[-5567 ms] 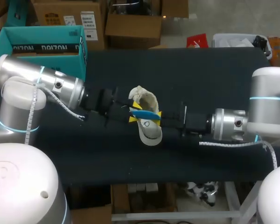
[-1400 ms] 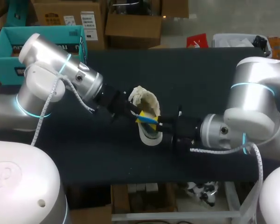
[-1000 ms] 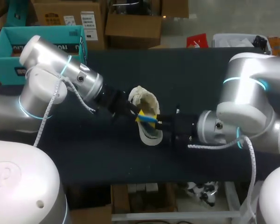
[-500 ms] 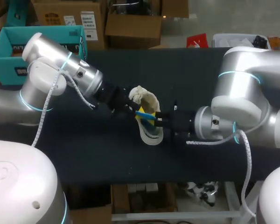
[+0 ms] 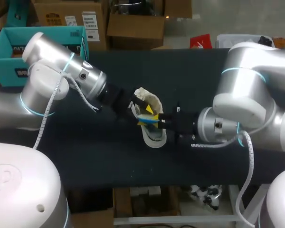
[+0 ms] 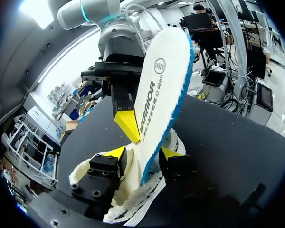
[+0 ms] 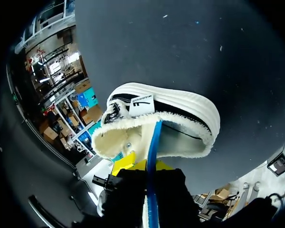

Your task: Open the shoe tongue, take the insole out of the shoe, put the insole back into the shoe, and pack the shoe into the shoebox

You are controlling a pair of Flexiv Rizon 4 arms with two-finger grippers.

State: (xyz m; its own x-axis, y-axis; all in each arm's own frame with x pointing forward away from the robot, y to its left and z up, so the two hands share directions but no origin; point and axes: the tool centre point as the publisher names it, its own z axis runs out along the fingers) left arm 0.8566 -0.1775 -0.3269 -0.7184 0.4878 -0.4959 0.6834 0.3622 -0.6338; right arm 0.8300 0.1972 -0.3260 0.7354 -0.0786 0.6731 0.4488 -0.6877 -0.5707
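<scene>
One insole [image 6: 161,90], white with a blue edge, stands up out of the shoe [image 5: 154,137], its lower end down in the shoe's fleecy mouth. The right claw [image 7: 143,165] is closed on it just above the shoe. The blue edge runs between the claw's two yellow tips, which press the insole from either side. In the left wrist view one of those tips lies flat against the insole's white face. The left claw [image 6: 142,156] sits at the shoe's mouth from the opposite side, with the insole rising straight up past it. Whether it grips the insole or merely brackets it cannot be told.

The shoe, with a ribbed white sole and cream fleece lining, rests on the dark table [image 5: 204,76] about midway between the two arms. The left arm reaches it from one flank and the right arm from the other. Bare tabletop lies open on the far side of the shoe and on its near side, up to the table's front edge. The teal shoebox [image 5: 9,52], open at the top, stands well away from the shoe, behind the left arm at the table's far corner.
</scene>
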